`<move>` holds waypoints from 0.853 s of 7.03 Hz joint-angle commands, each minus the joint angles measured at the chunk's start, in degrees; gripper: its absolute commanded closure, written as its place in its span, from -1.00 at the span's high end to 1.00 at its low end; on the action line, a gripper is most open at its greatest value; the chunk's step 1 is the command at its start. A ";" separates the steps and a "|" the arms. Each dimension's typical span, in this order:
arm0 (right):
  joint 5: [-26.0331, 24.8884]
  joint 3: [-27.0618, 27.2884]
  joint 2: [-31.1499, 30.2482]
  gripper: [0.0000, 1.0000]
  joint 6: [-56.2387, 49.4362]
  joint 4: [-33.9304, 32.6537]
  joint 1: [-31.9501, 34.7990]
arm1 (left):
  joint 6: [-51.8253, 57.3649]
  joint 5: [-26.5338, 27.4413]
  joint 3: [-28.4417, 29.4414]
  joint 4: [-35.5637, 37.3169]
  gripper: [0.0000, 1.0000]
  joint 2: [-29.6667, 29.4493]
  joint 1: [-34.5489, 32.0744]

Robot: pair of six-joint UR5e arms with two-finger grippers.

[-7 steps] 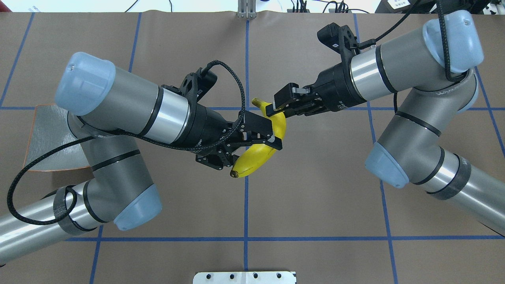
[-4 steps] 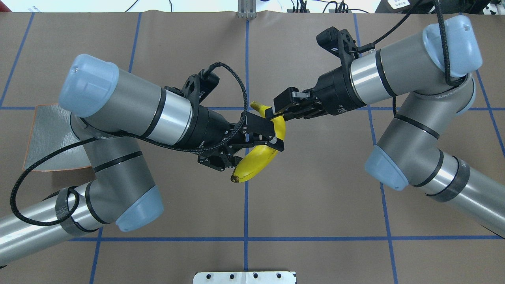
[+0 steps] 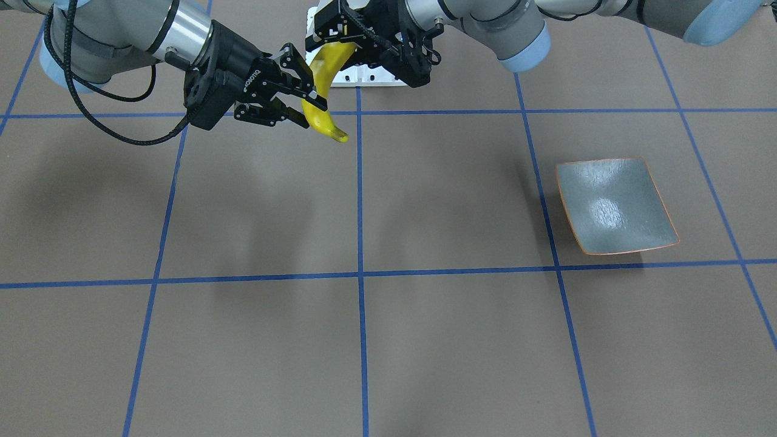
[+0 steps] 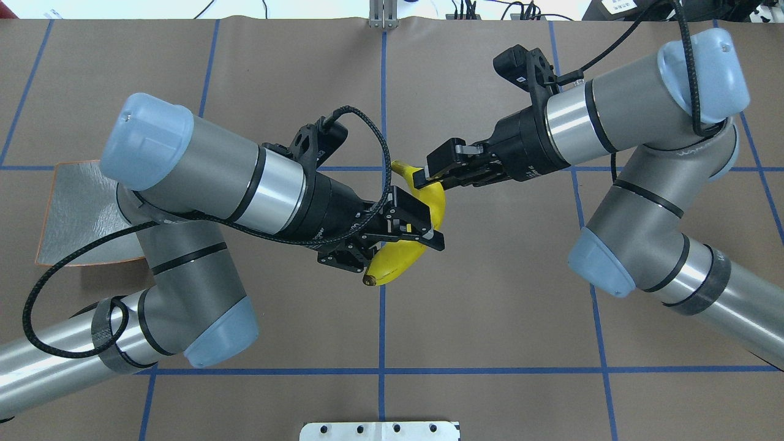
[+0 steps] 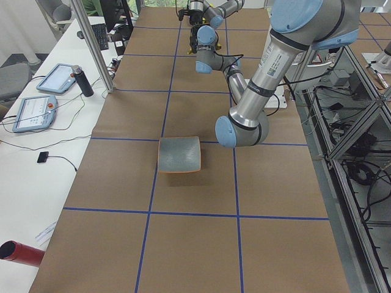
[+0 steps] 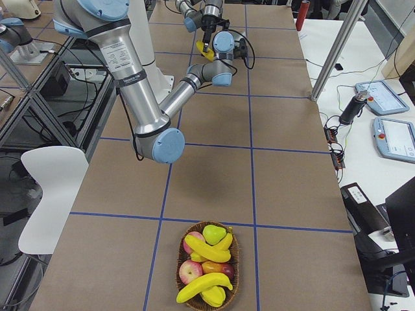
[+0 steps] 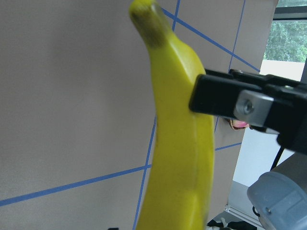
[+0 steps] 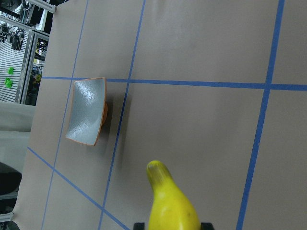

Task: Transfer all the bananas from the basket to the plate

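Observation:
One yellow banana (image 4: 398, 254) hangs in mid-air over the table's middle, between both grippers. My right gripper (image 4: 424, 177) is shut on its upper part near the stem; the right wrist view shows its fingertips flanking the banana (image 8: 170, 206). My left gripper (image 4: 413, 245) is open and straddles the banana's middle, one finger lying over it. The grey-green plate (image 4: 73, 214) with an orange rim sits at the table's left, partly under my left arm. The basket (image 6: 183, 280) stands far right with more bananas (image 6: 207, 249) and other fruit.
Blue tape lines grid the brown table. A white mounting plate (image 4: 380, 430) sits at the near edge. Side benches carry tablets (image 5: 36, 111) and a dark can (image 5: 82, 82); metal posts (image 5: 91, 43) stand along the table's far side.
Both grippers and the banana have drifted slightly toward the robot. My left arm has slid a little rightward along the banana. The right gripper keeps its hold.

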 commanded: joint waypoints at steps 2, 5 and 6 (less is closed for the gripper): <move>-0.10 0.04 -0.01 -1.00 0.00 0.03 0.00 | -1.10 0.33 -0.22 0.02 -1.00 0.35 0.25; -0.27 0.04 0.08 0.95 2.18 -0.06 0.08 | -4.72 0.33 -0.49 -0.07 -1.00 0.79 0.17; -0.19 0.04 0.08 0.95 2.29 0.03 0.17 | -4.63 0.33 -0.49 0.02 -1.00 0.96 0.16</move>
